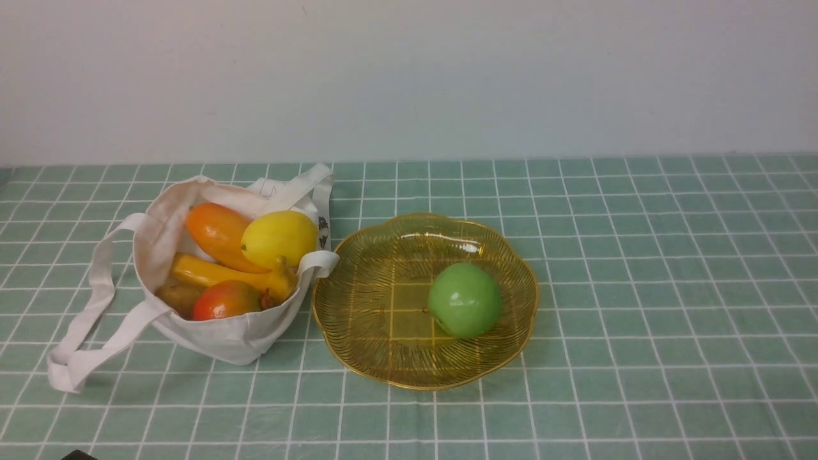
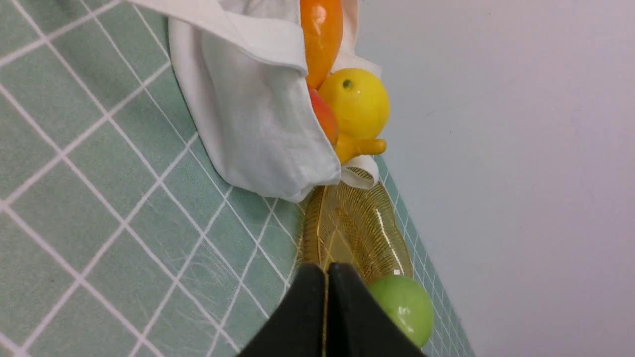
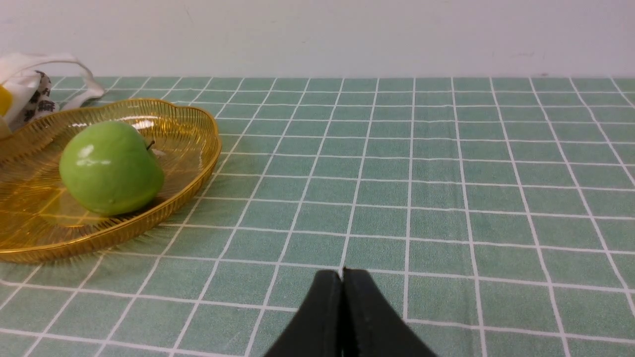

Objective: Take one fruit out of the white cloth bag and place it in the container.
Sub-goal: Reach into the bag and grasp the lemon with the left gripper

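The yellow lemon [image 1: 279, 238] lies on top of the other fruit in the white cloth bag [image 1: 223, 332], at the table's left; the left wrist view shows the lemon [image 2: 354, 103] poking out of the bag [image 2: 258, 129]. Right of the bag sits the amber scalloped dish [image 1: 377, 319], with a green apple [image 1: 464, 299] in it. Only the tip of my left gripper shows in the front view. My left gripper [image 2: 326, 267] is shut and empty, in front of the bag. My right gripper [image 3: 342, 272] is shut and empty over the cloth, away from the dish [image 3: 193, 148].
In the bag with the lemon are an orange mango-like fruit [image 1: 217, 233], a banana [image 1: 223, 273], a red-orange fruit [image 1: 225, 300] and a brownish one [image 1: 179, 297]. The bag's long handles [image 1: 83, 319] trail to the left on the green checked tablecloth [image 1: 639, 287]. A pale wall stands behind.
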